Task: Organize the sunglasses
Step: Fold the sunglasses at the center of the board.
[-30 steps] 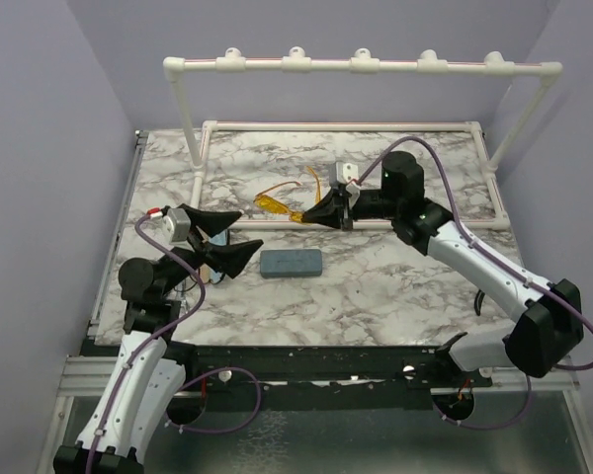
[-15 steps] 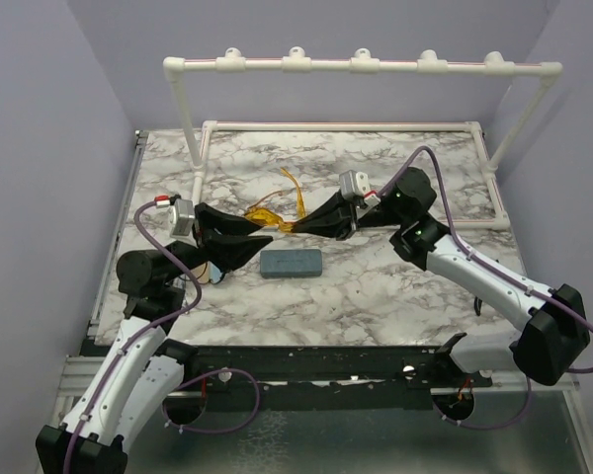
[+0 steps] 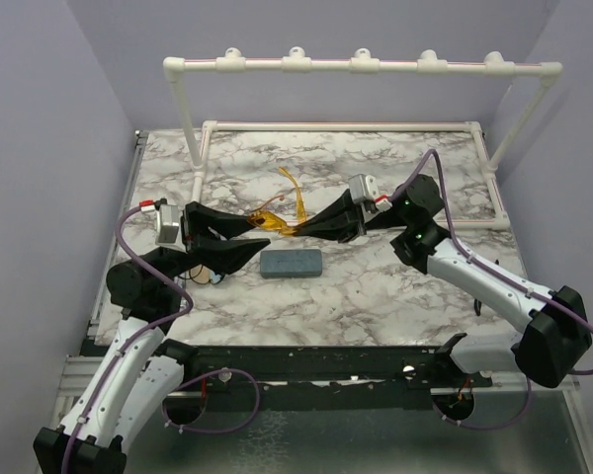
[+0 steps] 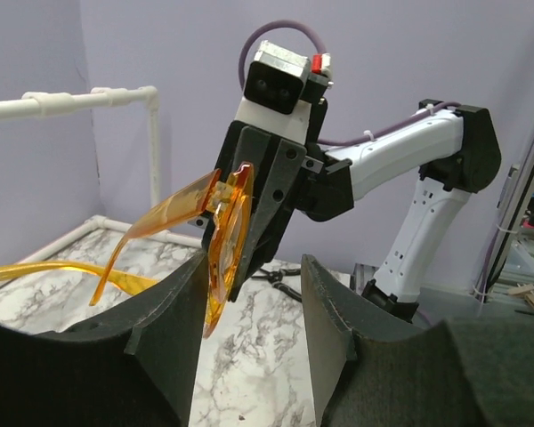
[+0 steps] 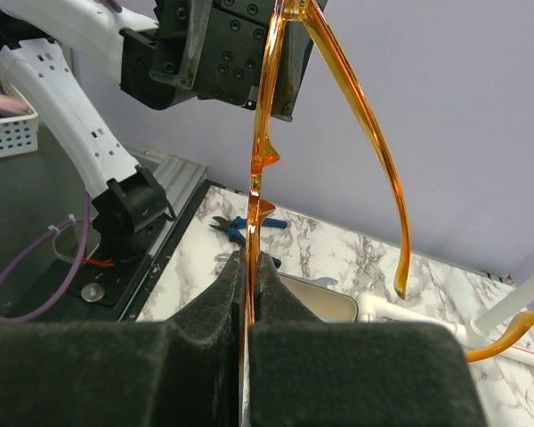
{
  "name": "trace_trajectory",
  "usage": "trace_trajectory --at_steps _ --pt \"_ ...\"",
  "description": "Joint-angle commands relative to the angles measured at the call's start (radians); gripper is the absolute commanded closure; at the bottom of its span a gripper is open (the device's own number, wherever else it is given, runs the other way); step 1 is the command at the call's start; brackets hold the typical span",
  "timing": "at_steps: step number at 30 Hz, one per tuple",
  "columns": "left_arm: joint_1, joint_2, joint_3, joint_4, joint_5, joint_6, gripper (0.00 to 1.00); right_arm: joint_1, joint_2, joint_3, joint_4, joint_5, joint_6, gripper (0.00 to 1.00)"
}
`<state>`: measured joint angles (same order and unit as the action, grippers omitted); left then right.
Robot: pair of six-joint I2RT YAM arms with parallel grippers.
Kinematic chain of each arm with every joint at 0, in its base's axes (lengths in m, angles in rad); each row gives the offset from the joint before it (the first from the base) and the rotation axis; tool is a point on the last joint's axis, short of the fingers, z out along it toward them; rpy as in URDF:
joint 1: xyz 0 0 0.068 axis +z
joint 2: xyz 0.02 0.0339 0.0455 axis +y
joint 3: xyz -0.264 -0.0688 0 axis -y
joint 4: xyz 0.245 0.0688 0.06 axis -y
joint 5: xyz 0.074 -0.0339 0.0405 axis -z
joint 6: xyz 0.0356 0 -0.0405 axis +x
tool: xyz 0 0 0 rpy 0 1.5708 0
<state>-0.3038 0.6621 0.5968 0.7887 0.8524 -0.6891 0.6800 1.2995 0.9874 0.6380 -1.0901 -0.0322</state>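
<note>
Orange-tinted sunglasses point(image 4: 221, 233) hang above the table point(image 3: 395, 286) at the centre of the top view, one lens pinched edge-on in the tightly closed right claw point(image 5: 246, 294). Left claw point(image 4: 249, 294) faces them, fingers partly open and gripping nothing, near the grey-blue case point(image 3: 291, 263).

The top camera looks steeply down from behind the arms on the whole grey-veined white marble tabletop point(image 3: 395, 286), while the wrist cameras, sighting close along the left gripper point(image 4: 254, 267) and right gripper point(image 5: 247, 267), face each other, all three sharing the translucent yellow-orange sunglasses point(image 3: 273, 215).
</note>
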Motion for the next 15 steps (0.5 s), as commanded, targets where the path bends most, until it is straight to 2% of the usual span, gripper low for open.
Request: trace_trajectory --at_steps 1,8,12,15 --pt "-0.020 -0.001 0.014 0.076 0.054 0.024 0.53 0.012 -0.024 -0.021 0.089 -0.036 0.030 1.00" --pt "-0.025 0.017 0.028 0.076 0.033 0.020 0.71 0.030 -0.009 -0.003 0.099 -0.041 0.029 1.00" --pt "-0.026 0.015 0.024 0.074 0.034 0.018 0.90 0.032 -0.018 -0.009 0.085 -0.035 0.018 1.00" --pt "-0.026 0.014 0.026 0.066 0.030 0.020 0.97 0.033 -0.024 -0.011 0.049 -0.022 0.005 0.99"
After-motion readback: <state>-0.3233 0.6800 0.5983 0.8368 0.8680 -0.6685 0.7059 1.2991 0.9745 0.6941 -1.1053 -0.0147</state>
